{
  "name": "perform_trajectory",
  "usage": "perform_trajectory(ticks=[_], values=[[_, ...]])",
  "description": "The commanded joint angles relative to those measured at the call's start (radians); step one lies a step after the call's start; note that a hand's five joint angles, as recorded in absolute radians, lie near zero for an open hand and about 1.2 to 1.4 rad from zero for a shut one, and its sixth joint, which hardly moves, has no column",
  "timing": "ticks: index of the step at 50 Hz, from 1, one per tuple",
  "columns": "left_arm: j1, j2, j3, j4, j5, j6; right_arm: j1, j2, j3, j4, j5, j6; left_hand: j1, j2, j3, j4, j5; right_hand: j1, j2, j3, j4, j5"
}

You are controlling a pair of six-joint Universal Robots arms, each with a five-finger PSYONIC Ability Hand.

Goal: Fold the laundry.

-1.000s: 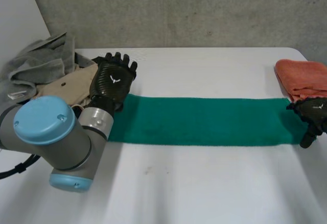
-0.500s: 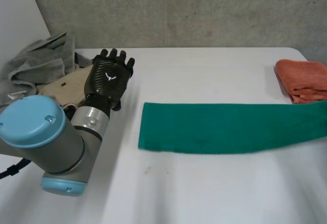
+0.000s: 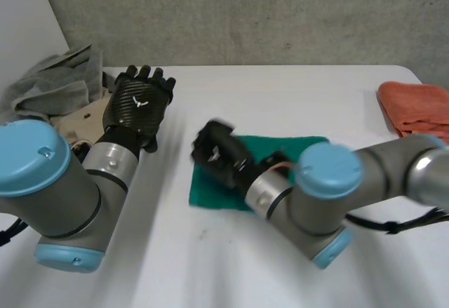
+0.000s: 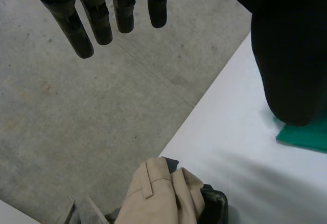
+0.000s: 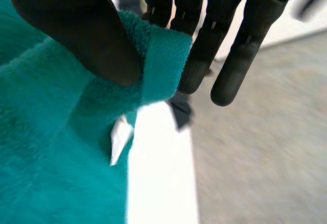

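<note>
White table: green towel lies crosswise; right hand pinches its end; left hand splayed, empty.

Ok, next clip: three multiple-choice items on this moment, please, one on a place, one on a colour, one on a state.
1. Where is the orange cloth? A) at the table's right end B) mid-table C) on the floor
2. What colour is the towel in the right hand? A) grey B) green C) beige
3. The left hand is: A) shut on cloth B) pressing the table C) open, empty
Key: 1A, it lies by the right edge; 2B, thumb and fingers pinch a green edge; 3C, its fingers are straight, holding nothing.
</note>
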Motion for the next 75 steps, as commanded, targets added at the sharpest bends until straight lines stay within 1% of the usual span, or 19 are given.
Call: perform_trajectory(ticks=[1, 2, 3, 5, 16, 20, 24, 25, 28, 31, 41, 47, 50, 53, 55, 57, 63, 68, 75], values=[[-0.004, -0.011, 0.000, 0.003, 0.002, 0.000, 0.020, 0.066, -0.011, 0.036, -0.048, 0.004, -0.010, -0.024, -0.031, -0.020, -0.041, 0.299, 0.224, 0.207, 0.197, 0.227], [-0.005, -0.013, 0.007, 0.003, 0.002, 0.000, 0.020, 0.039, 0.003, 0.044, -0.036, 0.009, -0.010, -0.024, -0.031, -0.020, -0.041, -0.246, -0.321, -0.339, -0.348, -0.319], [-0.005, -0.014, 0.012, 0.003, 0.002, 0.002, 0.017, 0.023, 0.013, 0.050, -0.034, 0.015, -0.010, -0.024, -0.031, -0.020, -0.041, -0.560, -0.635, -0.652, -0.662, -0.632], [-0.005, -0.021, 0.018, 0.007, 0.003, 0.003, 0.016, -0.016, 0.044, 0.067, -0.028, 0.044, -0.013, -0.027, -0.033, -0.023, -0.044, -0.923, -0.997, -1.015, -1.025, -0.995], [-0.060, -0.110, 0.156, 0.003, -0.003, 0.002, -0.245, -0.267, 0.208, 0.288, 0.032, 0.500, -0.010, -0.024, -0.031, -0.020, -0.041, -0.923, -0.997, -1.015, -1.025, -0.995], [-0.070, -0.122, 0.162, 0.003, -0.003, 0.002, -0.306, -0.248, 0.227, 0.406, 0.064, 0.517, -0.010, -0.024, -0.031, -0.020, -0.041, -0.923, -0.997, -1.015, -1.025, -0.995], [-0.082, -0.125, 0.155, 0.003, -0.003, 0.002, -0.417, -0.207, 0.265, 0.423, 0.160, 0.384, -0.010, -0.024, -0.031, -0.020, -0.041, -0.904, -0.979, -0.997, -1.006, -0.977], [-0.084, -0.125, 0.153, 0.002, -0.003, 0.002, -0.429, -0.205, 0.268, 0.424, 0.179, 0.352, -0.010, -0.024, -0.031, -0.020, -0.041, -0.755, -0.830, -0.848, -0.857, -0.828], [-0.084, -0.125, 0.147, 0.002, -0.003, 0.002, -0.449, -0.204, 0.265, 0.417, 0.255, 0.249, -0.010, -0.024, -0.031, -0.020, -0.041, 0.200, 0.126, 0.108, 0.098, 0.128], [-0.084, -0.123, 0.144, 0.000, -0.002, 0.002, -0.449, -0.207, 0.259, 0.352, 0.314, 0.209, -0.010, -0.024, -0.031, -0.020, -0.041, 0.299, 0.224, 0.207, 0.197, 0.227], [-0.076, -0.059, 0.118, -0.013, -0.002, -0.015, -0.239, -0.271, 0.208, 0.177, 0.294, 0.112, -0.010, -0.024, -0.031, -0.020, -0.041, 0.299, 0.224, 0.207, 0.197, 0.227], [-0.073, -0.044, 0.086, -0.015, 0.000, -0.044, -0.012, -0.159, 0.190, 0.154, 0.087, 0.017, -0.010, -0.024, -0.031, -0.020, -0.041, 0.299, 0.224, 0.207, 0.197, 0.227], [-0.070, -0.045, 0.069, -0.015, 0.000, -0.047, 0.040, -0.138, 0.223, 0.148, -0.023, -0.029, -0.010, -0.024, -0.031, -0.020, -0.041, 0.299, 0.224, 0.207, 0.197, 0.227], [-0.067, -0.048, 0.061, -0.015, 0.000, -0.047, 0.036, -0.136, 0.240, 0.144, -0.054, -0.022, -0.010, -0.024, -0.031, -0.020, -0.041, 0.299, 0.224, 0.207, 0.197, 0.227], [-0.064, -0.051, 0.063, -0.013, 0.000, -0.047, 0.034, -0.148, 0.241, 0.142, -0.031, 0.001, -0.010, -0.024, -0.031, -0.020, -0.041, -0.278, -0.353, -0.370, -0.380, -0.350], [-0.065, -0.059, 0.076, -0.013, -0.002, -0.047, 0.027, -0.156, 0.241, 0.139, 0.011, 0.081, -0.010, -0.024, -0.031, -0.020, -0.041, -0.923, -0.997, -1.015, -1.025, -0.995], [-0.079, -0.087, 0.127, -0.015, -0.002, -0.084, -0.127, -0.325, 0.282, 0.153, 0.010, 0.450, -0.004, -0.018, -0.025, -0.014, -0.035, -0.923, -0.997, -1.015, -1.025, -0.995], [-0.128, -0.103, 0.222, -0.088, 0.002, -0.228, -0.211, -0.414, 0.290, 0.183, -0.007, 0.801, 0.010, -0.004, -0.010, 0.000, -0.020, -0.923, -0.997, -1.015, -1.025, -0.995], [-0.172, -0.215, 0.371, -0.283, 0.002, -0.417, -0.271, -0.318, 0.134, 0.431, 0.001, 0.908, 0.034, 0.020, 0.013, 0.024, 0.003, -0.923, -0.997, -1.015, -1.025, -0.995]])
